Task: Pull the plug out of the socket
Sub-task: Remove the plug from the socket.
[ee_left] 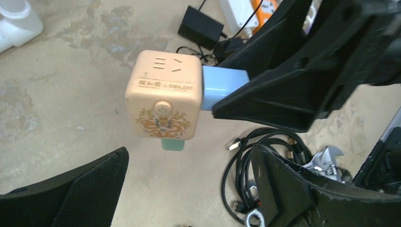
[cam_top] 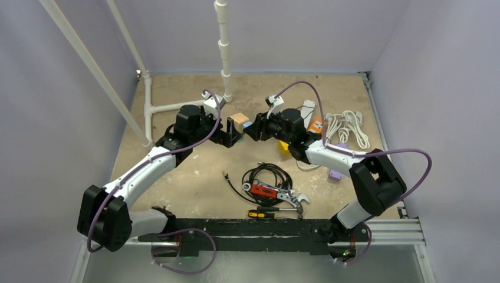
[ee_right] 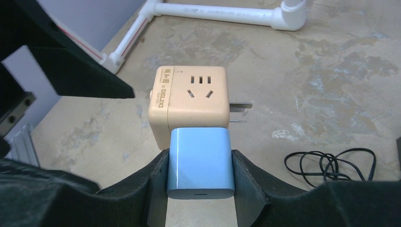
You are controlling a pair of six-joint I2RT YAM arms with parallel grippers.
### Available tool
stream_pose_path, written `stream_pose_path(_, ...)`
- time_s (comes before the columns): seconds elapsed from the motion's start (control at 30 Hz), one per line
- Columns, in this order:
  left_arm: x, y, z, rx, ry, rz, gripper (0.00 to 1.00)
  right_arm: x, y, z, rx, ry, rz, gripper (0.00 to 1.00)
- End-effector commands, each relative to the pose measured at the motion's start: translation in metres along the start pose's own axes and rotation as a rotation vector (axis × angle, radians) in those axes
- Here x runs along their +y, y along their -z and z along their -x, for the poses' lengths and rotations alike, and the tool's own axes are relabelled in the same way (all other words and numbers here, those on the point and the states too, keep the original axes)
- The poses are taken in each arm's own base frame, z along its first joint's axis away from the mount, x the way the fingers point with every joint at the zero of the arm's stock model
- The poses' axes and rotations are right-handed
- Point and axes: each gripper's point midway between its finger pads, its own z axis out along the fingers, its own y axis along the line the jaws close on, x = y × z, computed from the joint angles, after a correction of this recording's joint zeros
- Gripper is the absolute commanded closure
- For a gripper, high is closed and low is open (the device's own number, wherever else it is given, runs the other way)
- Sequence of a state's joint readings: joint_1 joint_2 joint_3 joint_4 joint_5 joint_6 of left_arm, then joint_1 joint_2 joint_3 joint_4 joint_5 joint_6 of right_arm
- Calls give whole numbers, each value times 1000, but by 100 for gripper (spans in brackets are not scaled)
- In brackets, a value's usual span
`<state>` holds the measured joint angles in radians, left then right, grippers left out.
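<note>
A cream cube socket (cam_top: 238, 121) hangs above the table between the two arms. A light blue plug (ee_right: 198, 142) is seated in its side. My right gripper (ee_right: 200, 163) is shut on the blue plug, one finger on each flank, and carries plug and cube. In the left wrist view the cube (ee_left: 163, 94) has the blue plug (ee_left: 222, 85) on its right and a green plug (ee_left: 172, 144) under it. My left gripper (ee_left: 190, 153) is open wide, its fingers short of the cube and touching nothing. Metal prongs (ee_right: 240, 107) stick out of the cube's far side.
On the table below lie a black cable coil (cam_top: 268, 175), a red-handled wrench (cam_top: 272, 192) and a screwdriver (cam_top: 265, 212). A white power strip with its cord (cam_top: 348, 127) lies at the right. A white PVC pipe frame (cam_top: 224, 53) stands at the back.
</note>
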<state>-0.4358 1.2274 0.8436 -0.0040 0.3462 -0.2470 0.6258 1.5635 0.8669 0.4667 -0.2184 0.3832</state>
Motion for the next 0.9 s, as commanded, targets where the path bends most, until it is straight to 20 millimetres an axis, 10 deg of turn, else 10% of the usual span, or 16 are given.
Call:
stream_pose_path(0.0, 10, 1, 1, 40, -104, 45, 1, 39, 14, 42, -92, 101, 165, 100)
stream_pose_path(0.5, 6, -6, -2, 44, -67, 13, 12, 66, 27, 32, -83, 190, 345, 100)
stream_pose_path(0.87, -3, -10, -6, 50, -50, -39, 85, 61, 23, 24, -65, 188, 335, 100)
